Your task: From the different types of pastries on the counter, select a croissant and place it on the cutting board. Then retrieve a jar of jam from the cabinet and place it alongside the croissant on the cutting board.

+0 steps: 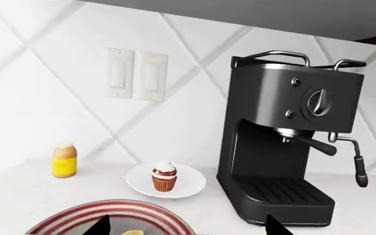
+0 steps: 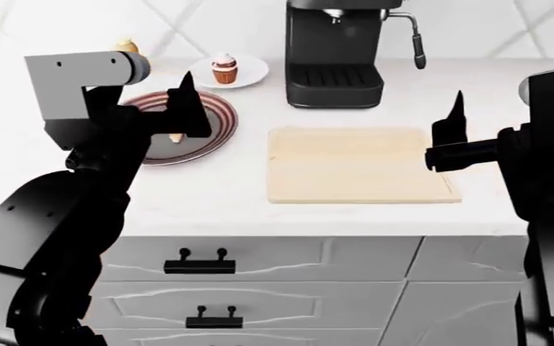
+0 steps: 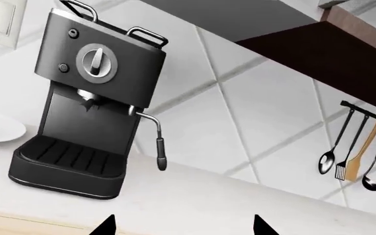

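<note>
The croissant (image 2: 175, 137) lies on the striped plate (image 2: 214, 126) (mostly hidden by the arm), left of the cutting board (image 2: 354, 166) on the bench (image 2: 219, 202). The left gripper (image 1: 186, 226) hangs over it, jaws wide and empty. The right gripper (image 3: 182, 225), jaws wide, hovers at the board's right edge.

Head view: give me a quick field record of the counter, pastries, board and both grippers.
croissant: golden-brown croissant on red-striped grey plate, mostly hidden by the left gripper
cupcake: white-frosted cupcake on small white plate
board: pale wooden cutting board, bare
left gripper: open, above the striped plate
right gripper: open, at board's right edge
jam: not visible
</note>
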`<state>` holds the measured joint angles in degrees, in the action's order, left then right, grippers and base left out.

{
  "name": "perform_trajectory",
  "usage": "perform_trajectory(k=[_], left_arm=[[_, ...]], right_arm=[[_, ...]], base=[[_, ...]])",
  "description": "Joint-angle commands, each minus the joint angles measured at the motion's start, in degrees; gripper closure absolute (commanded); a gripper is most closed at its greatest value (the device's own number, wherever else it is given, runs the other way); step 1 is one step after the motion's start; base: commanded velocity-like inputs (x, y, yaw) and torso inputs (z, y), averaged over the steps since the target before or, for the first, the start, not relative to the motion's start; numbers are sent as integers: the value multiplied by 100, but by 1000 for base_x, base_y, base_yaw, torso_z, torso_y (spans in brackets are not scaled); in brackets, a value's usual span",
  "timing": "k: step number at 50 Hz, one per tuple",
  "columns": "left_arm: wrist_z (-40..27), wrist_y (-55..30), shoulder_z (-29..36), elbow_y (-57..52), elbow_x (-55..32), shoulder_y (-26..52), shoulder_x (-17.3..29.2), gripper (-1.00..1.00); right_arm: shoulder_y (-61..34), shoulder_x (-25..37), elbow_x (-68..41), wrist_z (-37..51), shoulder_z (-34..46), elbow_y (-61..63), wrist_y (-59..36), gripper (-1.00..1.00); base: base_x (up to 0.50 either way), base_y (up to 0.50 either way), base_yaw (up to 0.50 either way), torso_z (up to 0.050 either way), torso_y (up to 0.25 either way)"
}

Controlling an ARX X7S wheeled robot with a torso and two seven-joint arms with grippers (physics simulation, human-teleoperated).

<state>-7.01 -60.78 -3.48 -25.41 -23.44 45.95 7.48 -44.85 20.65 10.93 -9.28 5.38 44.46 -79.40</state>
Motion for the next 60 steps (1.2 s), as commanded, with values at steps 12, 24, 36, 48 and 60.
perform_trajectory(k=[12, 24, 36, 48, 60], left_arm=[[-81, 38, 174, -27, -67, -8, 71, -100], [-180, -374, 200, 38, -179, 170, 149, -100], [-520, -1533, 183, 906, -79, 516, 507, -100], [-561, -1149, 126, 1567, 117, 475, 666, -100], [-589, -1126, 92, 1530, 104, 205, 733, -100]], right_arm=[[111, 261, 135, 89, 106, 248, 295, -100], [91, 273, 191, 131, 159, 284, 203, -100], [153, 295, 250, 202, 216, 204, 194, -100], [149, 372, 266, 161, 303, 248, 103, -100], [120, 393, 301, 183, 356, 215, 99, -100]], base=[[429, -189, 0, 0, 0], [395, -1, 0, 0, 0], [0, 0, 0, 0, 1], [0, 0, 0, 0, 0], [0, 0, 0, 0, 0]])
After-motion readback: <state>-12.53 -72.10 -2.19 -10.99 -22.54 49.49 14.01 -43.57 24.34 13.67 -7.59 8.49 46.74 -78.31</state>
